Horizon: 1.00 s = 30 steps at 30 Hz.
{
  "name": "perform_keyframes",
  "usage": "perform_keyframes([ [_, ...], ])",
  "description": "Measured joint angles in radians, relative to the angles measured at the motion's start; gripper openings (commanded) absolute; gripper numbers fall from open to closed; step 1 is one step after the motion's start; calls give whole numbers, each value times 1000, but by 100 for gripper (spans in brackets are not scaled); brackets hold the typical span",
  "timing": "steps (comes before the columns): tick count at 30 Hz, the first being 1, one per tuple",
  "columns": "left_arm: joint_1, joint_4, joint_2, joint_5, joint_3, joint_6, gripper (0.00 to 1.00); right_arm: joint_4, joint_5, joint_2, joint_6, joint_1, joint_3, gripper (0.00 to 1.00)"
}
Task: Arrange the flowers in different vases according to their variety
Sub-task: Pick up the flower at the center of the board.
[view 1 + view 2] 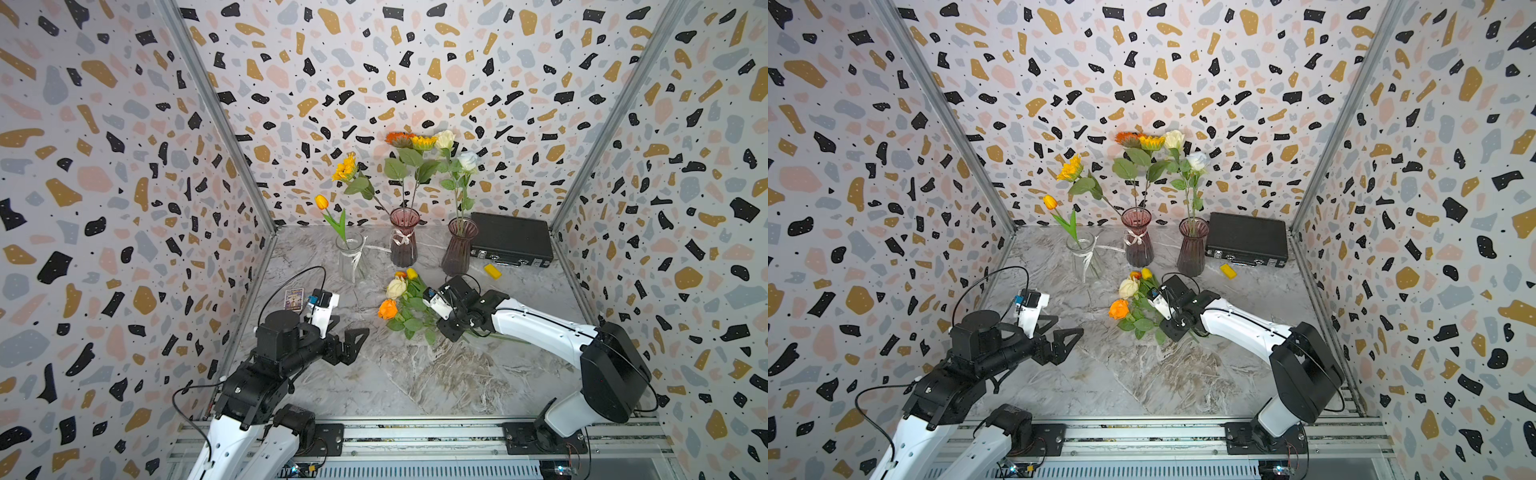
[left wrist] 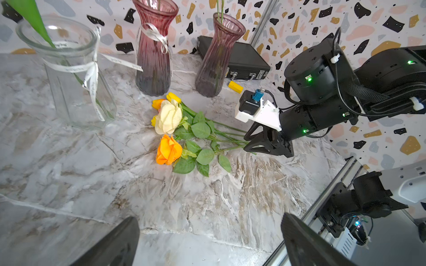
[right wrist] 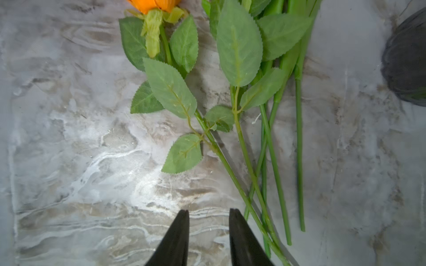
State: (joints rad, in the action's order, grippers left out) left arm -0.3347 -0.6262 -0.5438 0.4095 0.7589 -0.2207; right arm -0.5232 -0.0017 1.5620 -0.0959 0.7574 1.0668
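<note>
Currently, the step in hand is picking a stem from the loose bunch (image 2: 200, 130) lying on the table (image 1: 415, 374) before the vases (image 1: 403, 243). My right gripper (image 3: 208, 213) stands part-open and empty, jaws just beside the crossed stems (image 3: 253, 182), around none. My left gripper (image 2: 209, 217) is spread wide, holding nothing, well apart. Next move, in my judgement: shift sideways to straddle one stem only, likely the orange rose (image 2: 169, 149), then close; roses go in the bowless ribbed vase (image 1: 457, 249).
</note>
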Motion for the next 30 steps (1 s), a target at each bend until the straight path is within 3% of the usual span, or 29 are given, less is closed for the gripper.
perform_keyframes([
  [15, -134, 2, -138, -21, -55, -64, 100, 77, 67, 209, -203, 9, 22, 33],
  [30, -139, 0, -107, -53, -55, -64, 100, 80, 121, 273, -301, 9, 104, 35],
])
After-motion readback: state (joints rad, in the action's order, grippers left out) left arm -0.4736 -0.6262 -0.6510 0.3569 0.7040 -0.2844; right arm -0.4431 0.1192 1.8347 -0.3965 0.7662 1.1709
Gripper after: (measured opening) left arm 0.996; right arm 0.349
